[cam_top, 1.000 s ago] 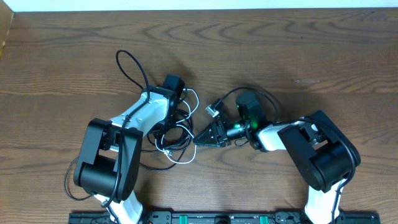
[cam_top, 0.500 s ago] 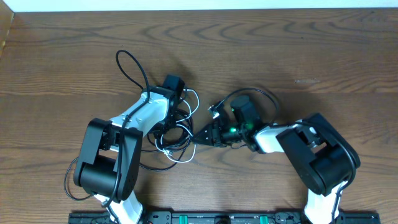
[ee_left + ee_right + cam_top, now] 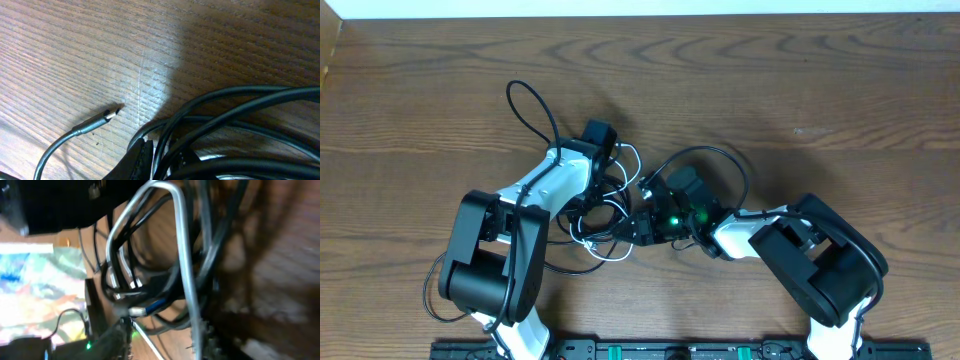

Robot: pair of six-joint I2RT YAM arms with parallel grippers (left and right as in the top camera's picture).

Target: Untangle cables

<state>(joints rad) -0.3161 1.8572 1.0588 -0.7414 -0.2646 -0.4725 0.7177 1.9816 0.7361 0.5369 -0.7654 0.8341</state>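
The cables (image 3: 602, 214) lie as a tangle of thin black cords and one white cord between the two arms. One black loop (image 3: 530, 105) reaches out to the far left, and another (image 3: 720, 156) arcs over the right wrist. My left gripper (image 3: 606, 178) is down in the tangle, shut on black cables (image 3: 240, 100) that run between its fingers (image 3: 140, 157). A loose plug end (image 3: 111, 114) lies on the wood beside them. My right gripper (image 3: 639, 226) is pushed into the tangle's right side, its jaws apart. The white cable (image 3: 182, 255) passes between them, close to the right finger.
The wooden table (image 3: 840, 90) runs on to the back and to both sides. Both arm bases stand near the front edge by a black rail (image 3: 650, 351). A thicker black cord (image 3: 438, 300) loops beside the left base. A blue-tipped plug (image 3: 156, 305) sits among the strands.
The right gripper has moved left into the tangle; the black loop over its wrist moved with it. The left arm has stayed still.
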